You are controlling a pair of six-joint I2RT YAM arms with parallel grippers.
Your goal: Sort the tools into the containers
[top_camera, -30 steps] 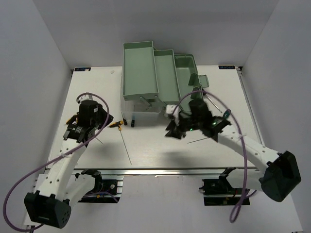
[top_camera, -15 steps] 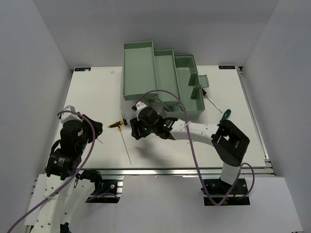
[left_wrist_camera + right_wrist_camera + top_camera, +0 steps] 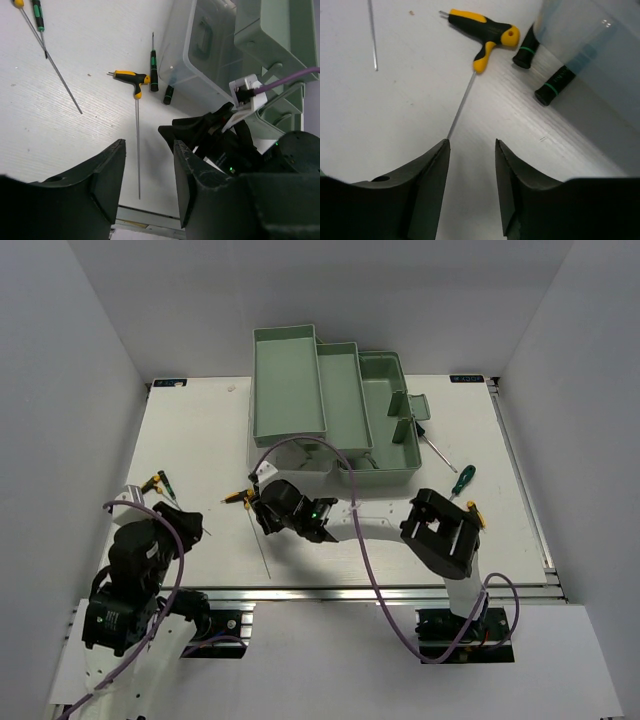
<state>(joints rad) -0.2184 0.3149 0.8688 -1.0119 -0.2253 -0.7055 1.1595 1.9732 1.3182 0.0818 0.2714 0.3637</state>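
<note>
The right gripper point(image 3: 471, 146) hung low over the table point(image 3: 200, 430), just near of the toolbox point(image 3: 290, 380). Its jaws stood partly apart and held nothing. Just far of them lay the T-handle driver point(image 3: 482, 30), yellow and black. Its thin shaft ran back toward the gap and went out of sight behind one fingertip point(image 3: 442, 150); whether it touched could not be told. Two dark screwdrivers point(image 3: 526, 50) lay just right of that handle, one of them reaching behind the wall of the clear bin point(image 3: 590, 45).

The left gripper point(image 3: 148, 150) was drawn back over the near left of the table, well apart from every tool. Its jaws also stood partly apart and were empty. Its camera looked across at the T-handle driver and the right arm.

A yellow and a green screwdriver point(image 3: 155, 482) lay at the left of the table. Right of the toolbox lay a green-handled driver point(image 3: 462, 478), a black one point(image 3: 432, 447) and a yellow-black one point(image 3: 472, 512). The mint trays of the toolbox stood open at the far middle, and the top view showed no tool in them.
</note>
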